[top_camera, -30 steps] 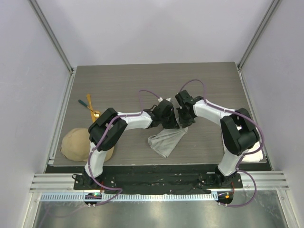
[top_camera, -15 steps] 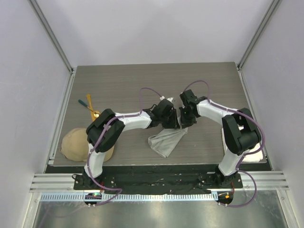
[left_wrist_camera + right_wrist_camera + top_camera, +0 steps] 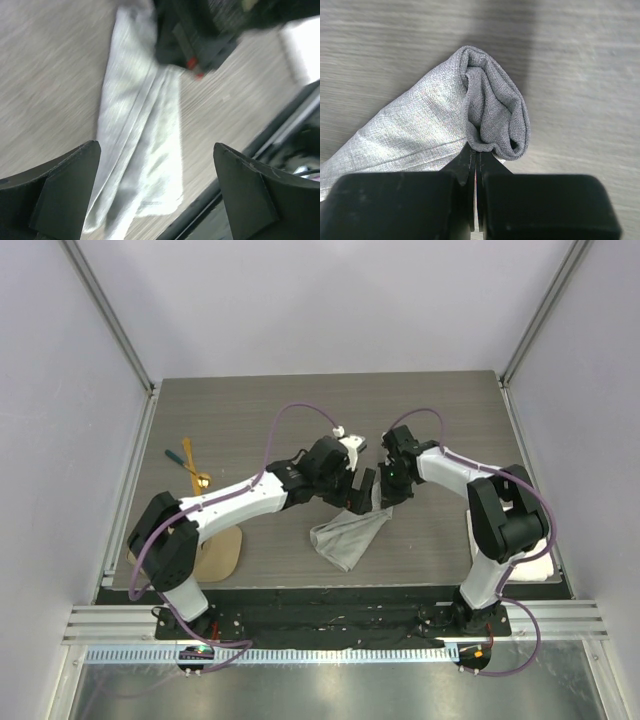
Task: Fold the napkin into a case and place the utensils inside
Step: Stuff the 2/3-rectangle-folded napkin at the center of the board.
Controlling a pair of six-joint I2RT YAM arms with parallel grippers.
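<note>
The left tool [image 3: 155, 146] has backed off and hangs open above the folded light grey cloth napkin [image 3: 350, 535], whose 1 o'clock end the right tool [image 3: 474, 152] pinches tight, so folding isn't finished.

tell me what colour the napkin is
Light grey, a plain weave with no pattern; the napkin shows best in the right wrist view.

Bright, even light is filling the top view, casting soft shadows under the arms [image 3: 250, 502]. The left wrist view is smearing with motion blur (the right one is showing the napkin [image 3: 420, 130] sharply).
</note>
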